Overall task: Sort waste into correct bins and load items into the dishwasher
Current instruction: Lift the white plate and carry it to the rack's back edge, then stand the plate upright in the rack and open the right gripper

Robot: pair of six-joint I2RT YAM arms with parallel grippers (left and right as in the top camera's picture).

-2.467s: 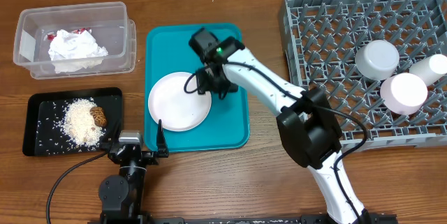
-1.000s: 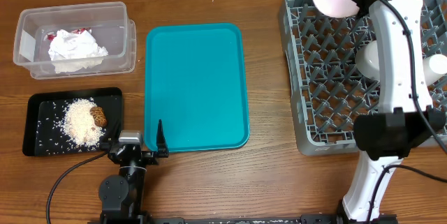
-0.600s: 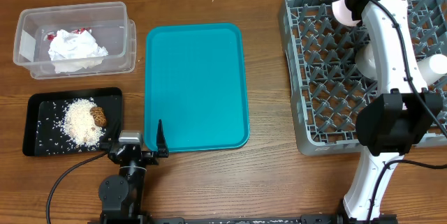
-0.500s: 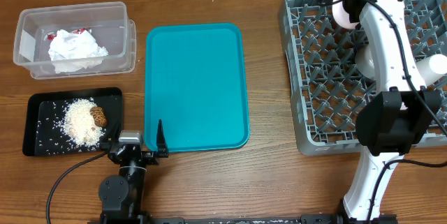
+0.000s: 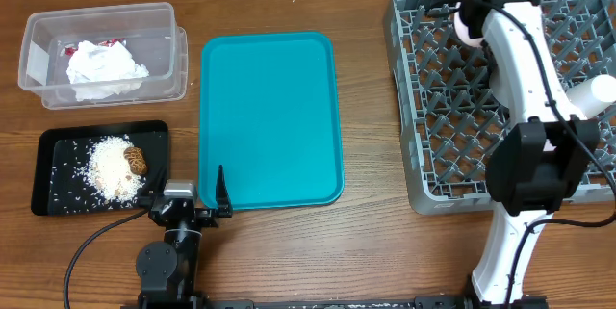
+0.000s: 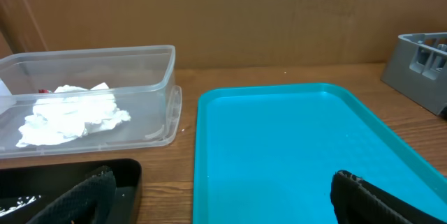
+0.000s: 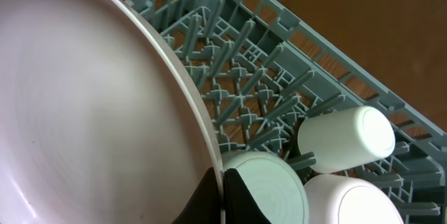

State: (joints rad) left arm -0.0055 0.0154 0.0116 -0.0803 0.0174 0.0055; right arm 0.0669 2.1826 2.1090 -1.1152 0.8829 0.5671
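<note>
My right gripper (image 7: 222,195) is shut on the rim of the large round white plate (image 7: 91,112), which fills the left of the right wrist view. Overhead, the plate (image 5: 465,26) shows only as an on-edge sliver over the back left of the grey dishwasher rack (image 5: 433,88). In the rack lie a white cup (image 7: 346,139) on its side and an upturned bowl (image 7: 269,189). My left gripper (image 6: 223,206) stands open and holds nothing, well above the table at the near edge of the teal tray (image 6: 293,154). Napkins (image 5: 104,68) sit in the clear tub (image 5: 101,20).
The black tray (image 5: 53,198) at the front left holds rice crumbs (image 5: 111,169) and a brown lump (image 5: 137,161). A red wrapper (image 5: 72,49) peeks from under the napkins. My right arm (image 5: 520,59) stretches across the rack's middle. The teal tray (image 5: 269,116) is bare.
The right gripper has carried the plate up over the rack's back left and turned it from face-up onto its edge. The left arm has not moved.
</note>
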